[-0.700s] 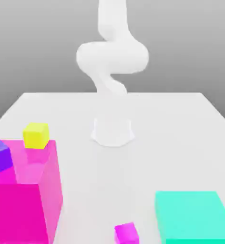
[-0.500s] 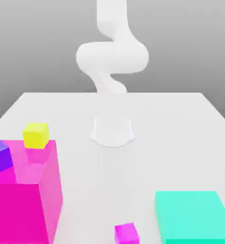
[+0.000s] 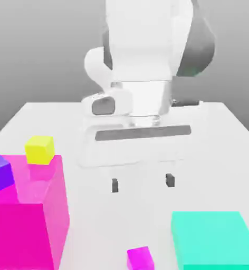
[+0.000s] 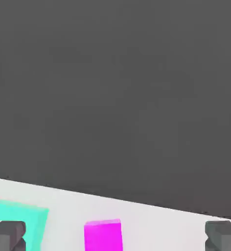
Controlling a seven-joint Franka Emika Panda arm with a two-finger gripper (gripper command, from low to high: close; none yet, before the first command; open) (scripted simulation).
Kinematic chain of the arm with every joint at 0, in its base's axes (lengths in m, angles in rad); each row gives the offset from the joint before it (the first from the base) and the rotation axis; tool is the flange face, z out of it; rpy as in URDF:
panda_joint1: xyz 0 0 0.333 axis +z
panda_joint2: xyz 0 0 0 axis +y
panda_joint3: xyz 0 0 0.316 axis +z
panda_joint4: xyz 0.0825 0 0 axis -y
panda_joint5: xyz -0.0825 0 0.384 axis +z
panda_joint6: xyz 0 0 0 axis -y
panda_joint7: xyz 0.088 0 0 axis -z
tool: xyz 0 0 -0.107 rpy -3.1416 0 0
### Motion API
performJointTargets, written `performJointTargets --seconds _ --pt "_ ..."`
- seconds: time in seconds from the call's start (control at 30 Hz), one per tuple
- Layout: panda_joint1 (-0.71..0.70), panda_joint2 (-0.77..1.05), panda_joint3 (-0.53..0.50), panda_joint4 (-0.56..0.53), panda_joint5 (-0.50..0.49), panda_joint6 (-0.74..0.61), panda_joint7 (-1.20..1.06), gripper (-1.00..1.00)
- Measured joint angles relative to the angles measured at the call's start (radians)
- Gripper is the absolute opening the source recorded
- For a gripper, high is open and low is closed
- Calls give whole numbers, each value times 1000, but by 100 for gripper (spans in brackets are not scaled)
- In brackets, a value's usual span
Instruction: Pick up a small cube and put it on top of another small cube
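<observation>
White tabletop [image 3: 211, 137] under a plain grey backdrop; sim render. Small magenta cube [image 3: 140, 258] sits on the table at the near edge of the ext. view, partly cut off by the frame bottom, so its base is not visible. It lies just beside the teal block [image 3: 213, 240] on that block's left in the ext. view, apart from it. Hand view shows the same magenta cube [image 4: 103, 235] between the two fingertips, also cropped at the frame edge; teal block [image 4: 17, 215] appears as a corner only. Small yellow cube [image 3: 40, 149] rests on top of the huge magenta block [image 3: 26, 221], toward its far edge, well apart from the small magenta cube. A small purple cube [image 3: 0, 173] sits on the same block nearer the ext. view's left, cut by the frame edge. Huge block itself cropped at left and bottom; it looks semi-translucent, faces hard to separate. Gripper [image 3: 142, 182] hangs above the table centre, jaws wide apart, nothing between them; dark fingertips [image 3: 115, 185] show clearly, the pale finger bodies blend into the tabletop and are hard to trace. Arm body [image 3: 142, 47] fills the upper middle of the ext. view and hides the table's far centre. Hand view gives mostly dark backdrop beyond the table edge. No containers noted.
</observation>
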Motion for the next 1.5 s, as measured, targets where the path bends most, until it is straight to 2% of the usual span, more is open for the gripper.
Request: performJointTargets --seconds 0.2,0.33,0.37,0.63,0.83,1.17,1.43,1.5 --pt "4 217 4 -19 -16 84 -26 0" --pt "4 362 6 4 -14 188 -32 0" --pt "3 394 7 10 -13 213 -33 -100" --pt "3 378 8 7 -16 199 -31 -100" --pt "-17 173 -14 -25 -41 29 -71 -100" --pt "-166 -184 -93 -43 -103 -296 -337 -100" --pt "-247 -444 -203 -60 -132 -545 -578 -100" --pt "-261 -467 -226 -82 -137 -548 -617 -100"
